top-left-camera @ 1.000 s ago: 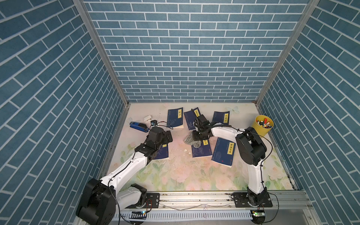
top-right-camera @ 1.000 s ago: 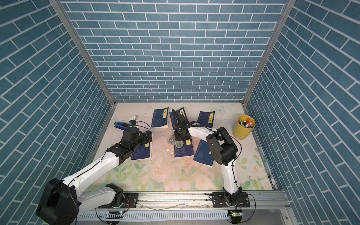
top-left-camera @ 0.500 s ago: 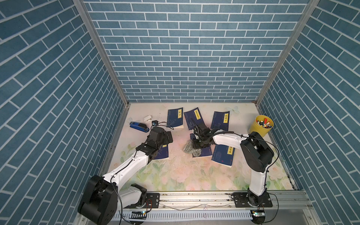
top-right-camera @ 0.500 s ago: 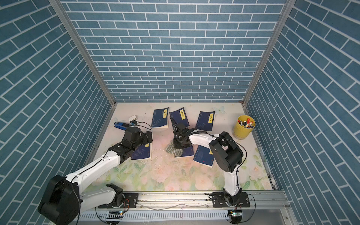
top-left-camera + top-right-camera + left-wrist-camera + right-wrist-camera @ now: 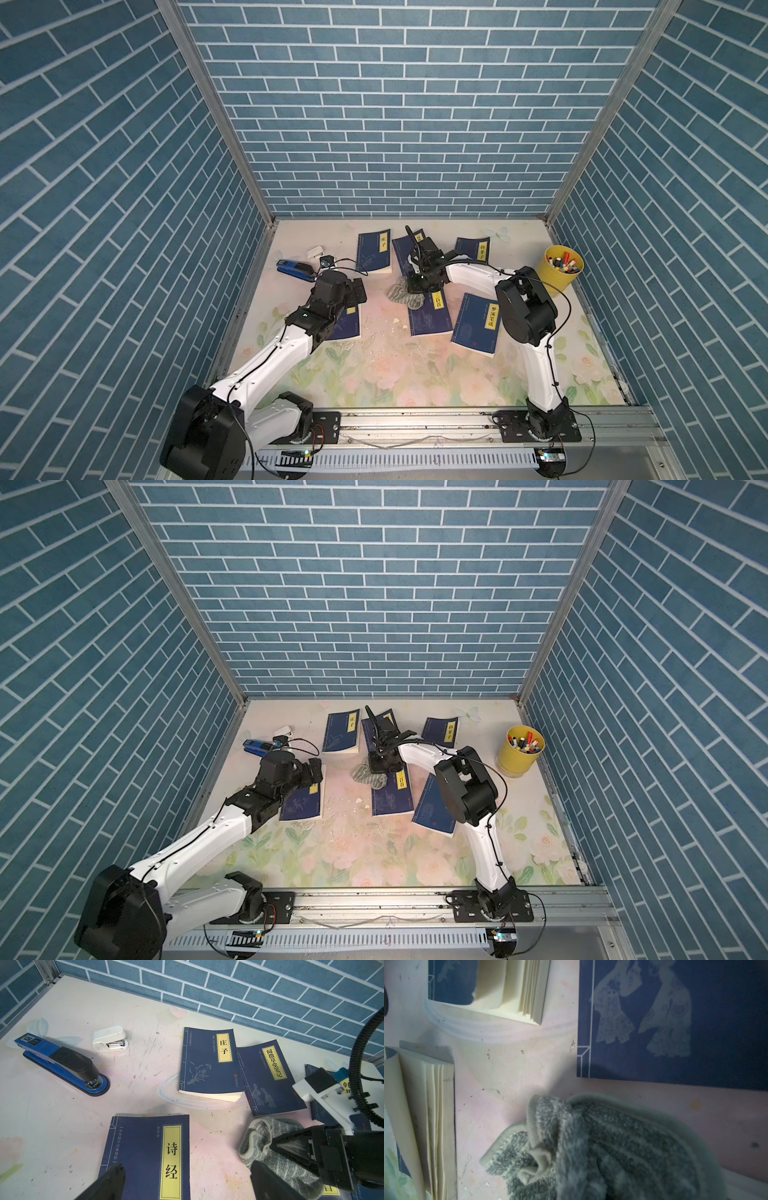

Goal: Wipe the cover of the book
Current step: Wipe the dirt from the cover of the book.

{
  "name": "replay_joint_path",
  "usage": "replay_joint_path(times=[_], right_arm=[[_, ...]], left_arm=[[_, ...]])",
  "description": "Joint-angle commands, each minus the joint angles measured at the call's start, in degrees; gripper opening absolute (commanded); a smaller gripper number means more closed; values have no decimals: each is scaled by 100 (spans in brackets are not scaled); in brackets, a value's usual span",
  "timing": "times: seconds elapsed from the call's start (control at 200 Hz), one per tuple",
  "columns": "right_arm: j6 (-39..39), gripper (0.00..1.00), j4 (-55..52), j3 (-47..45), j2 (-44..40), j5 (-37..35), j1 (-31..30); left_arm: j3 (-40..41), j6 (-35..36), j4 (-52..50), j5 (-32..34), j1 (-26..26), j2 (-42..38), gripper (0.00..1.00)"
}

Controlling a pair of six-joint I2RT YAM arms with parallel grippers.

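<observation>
At mat centre a dark-blue book with a yellow title strip is laid flat; six books, two staplers and one cup are counted. Its far corner is covered by a cloth clamped in the right gripper, while the left gripper is spread wide.

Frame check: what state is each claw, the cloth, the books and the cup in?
left claw, open, empty.
right claw, shut on cloth.
cloth, bunched, partly on centre book.
centre book, closed, cover up.
book below left claw, closed, cover up.
blue stapler, closed.
yellow cup, upright, holding pens.
</observation>
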State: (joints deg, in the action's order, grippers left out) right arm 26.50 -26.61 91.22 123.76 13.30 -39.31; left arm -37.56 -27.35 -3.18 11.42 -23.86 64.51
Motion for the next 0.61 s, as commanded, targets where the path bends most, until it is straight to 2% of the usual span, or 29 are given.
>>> replay_joint_path(times=[0.0, 0.355, 0.6], right_arm=[[-129, 0, -450, -417, 229, -118, -117], [725, 0, 321, -2946, -1334, -401, -819], [1367, 0, 692, -4007, -2060, -527, -1264]], left_arm=[[-49, 77, -69, 31, 34, 54, 100], [-68, -15, 175, -152, 38, 325, 100], [-68, -16, 161, -186, 35, 431, 100]])
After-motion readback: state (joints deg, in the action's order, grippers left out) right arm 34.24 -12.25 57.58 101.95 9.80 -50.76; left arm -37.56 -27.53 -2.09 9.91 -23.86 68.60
